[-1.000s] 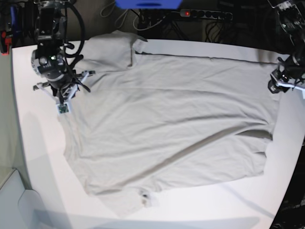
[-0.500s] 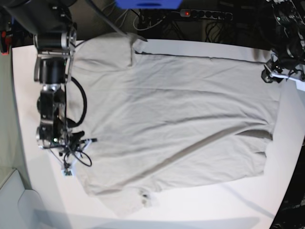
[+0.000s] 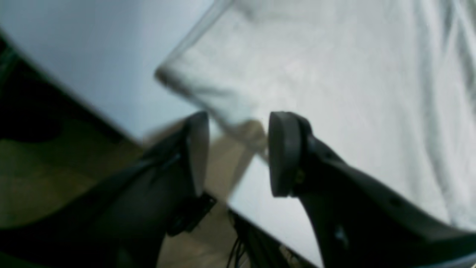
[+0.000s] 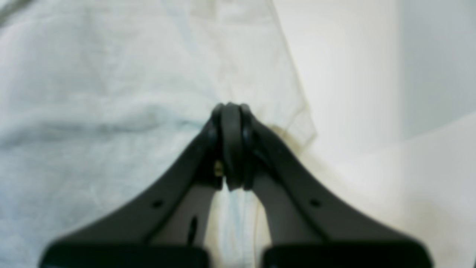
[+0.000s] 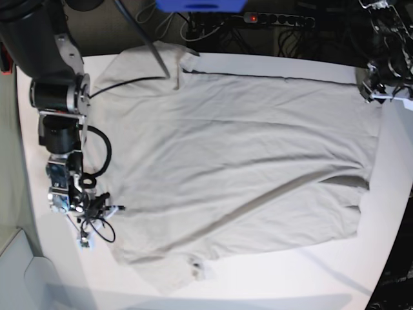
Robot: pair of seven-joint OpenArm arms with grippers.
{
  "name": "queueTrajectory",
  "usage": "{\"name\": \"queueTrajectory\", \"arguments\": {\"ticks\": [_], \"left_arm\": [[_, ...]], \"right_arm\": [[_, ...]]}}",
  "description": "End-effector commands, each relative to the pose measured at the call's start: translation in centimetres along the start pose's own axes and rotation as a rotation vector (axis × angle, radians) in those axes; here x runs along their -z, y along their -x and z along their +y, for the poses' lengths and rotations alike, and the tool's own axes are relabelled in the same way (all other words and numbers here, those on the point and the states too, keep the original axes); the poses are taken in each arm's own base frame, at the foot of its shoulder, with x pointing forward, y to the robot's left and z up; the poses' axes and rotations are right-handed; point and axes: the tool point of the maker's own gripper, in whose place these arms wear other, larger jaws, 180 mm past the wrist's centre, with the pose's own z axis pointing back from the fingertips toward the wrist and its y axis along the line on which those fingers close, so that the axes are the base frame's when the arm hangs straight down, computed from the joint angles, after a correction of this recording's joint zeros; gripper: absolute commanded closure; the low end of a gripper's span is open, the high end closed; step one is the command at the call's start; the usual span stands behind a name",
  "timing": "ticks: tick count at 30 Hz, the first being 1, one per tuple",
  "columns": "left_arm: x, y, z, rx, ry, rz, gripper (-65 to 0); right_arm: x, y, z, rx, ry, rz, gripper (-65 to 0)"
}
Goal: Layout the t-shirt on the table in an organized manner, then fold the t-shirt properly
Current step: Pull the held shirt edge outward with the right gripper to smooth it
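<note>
The light beige-grey t-shirt (image 5: 232, 161) lies spread flat over most of the white table (image 5: 39, 129), with a small label (image 5: 197, 270) near its front edge. My right gripper (image 5: 84, 242) is at the shirt's front left edge. In the right wrist view the right gripper (image 4: 230, 149) is shut, pads together, over the t-shirt (image 4: 93, 93) near a hem. My left gripper (image 5: 369, 90) hovers at the far right corner. It stands open in the left wrist view (image 3: 238, 152), with the t-shirt's (image 3: 334, 74) hem corner just ahead of its fingers (image 3: 284, 152).
A power strip (image 5: 277, 19), cables and a blue object (image 5: 200, 5) lie beyond the table's back edge. The table edge and floor (image 3: 55, 167) sit right under the left gripper. A pale box (image 5: 19, 271) stands off the front left corner.
The right arm has swept along the shirt's left edge from the back toward the front. The left gripper has shifted back to the shirt's far right corner.
</note>
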Motion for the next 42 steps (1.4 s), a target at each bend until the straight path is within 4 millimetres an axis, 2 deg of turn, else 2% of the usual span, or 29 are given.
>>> {"name": "queueTrajectory", "arguments": {"ticks": [1, 5, 8, 12, 14, 16, 20, 25, 29, 32, 34, 38, 40, 42], "left_arm": [[-0.4, -1.2, -0.2, 0.014, 0.006, -0.033, -26.2], [-0.1, -2.1, -0.5, 0.027, -0.009, -0.045, -26.2], [0.8, -1.7, -0.6, 0.041, -0.027, -0.022, -26.2], [1.6, -0.8, -0.1, 0.025, -0.036, 0.006, -26.2], [1.9, -1.0, -0.1, 0.017, -0.035, -0.002, -26.2], [2.1, -0.8, 0.1, 0.009, -0.037, 0.001, -26.2], [2.3, -1.0, 0.8, 0.007, -0.051, 0.01, -26.2], [2.4, -1.2, 0.8, 0.003, -0.052, 0.011, -26.2], [1.5, -1.8, -0.1, 0.007, -0.02, -0.008, -26.2], [-0.1, -2.6, -1.8, 0.032, 0.039, -0.042, -26.2], [-1.7, -3.2, -3.6, 0.056, 0.102, -0.072, -26.2], [-4.2, -4.5, -7.2, 0.098, 0.214, -0.134, -26.2], [-4.7, -4.8, -8.0, 0.107, 0.232, -0.152, -26.2], [-4.1, -5.1, -8.2, 0.091, 0.238, -0.153, -26.2]], "right_arm": [[-0.6, -3.1, -1.1, 0.004, 0.021, -0.08, 0.0], [-0.4, -2.4, -1.2, 0.009, 0.022, -0.078, 0.0], [-0.4, -1.4, -1.5, 0.01, 0.027, -0.061, 0.0], [-0.5, 0.7, -3.4, 0.006, 0.058, -0.028, 0.0], [-0.6, 1.3, -3.7, 0.006, 0.063, -0.019, 0.0], [-0.8, 2.5, -5.0, 0.005, 0.083, 0.001, 0.0], [-1.1, 3.0, -6.4, 0.003, 0.105, 0.015, 0.0], [-1.2, 4.2, -6.7, 0.001, 0.11, 0.035, 0.0], [-1.2, 3.7, -6.5, 0.0, 0.108, 0.025, 0.0], [-2.5, 0.9, -6.8, -0.006, 0.124, -0.046, 0.0], [-3.8, -0.3, -7.3, 0.014, 0.14, -0.08, 0.0], [-5.6, -4.0, -5.1, 0.026, 0.122, -0.16, 0.0], [-5.7, -3.9, -4.1, 0.027, 0.107, -0.144, 0.0], [-5.3, -3.4, -3.0, 0.028, 0.088, -0.125, 0.0]]}}
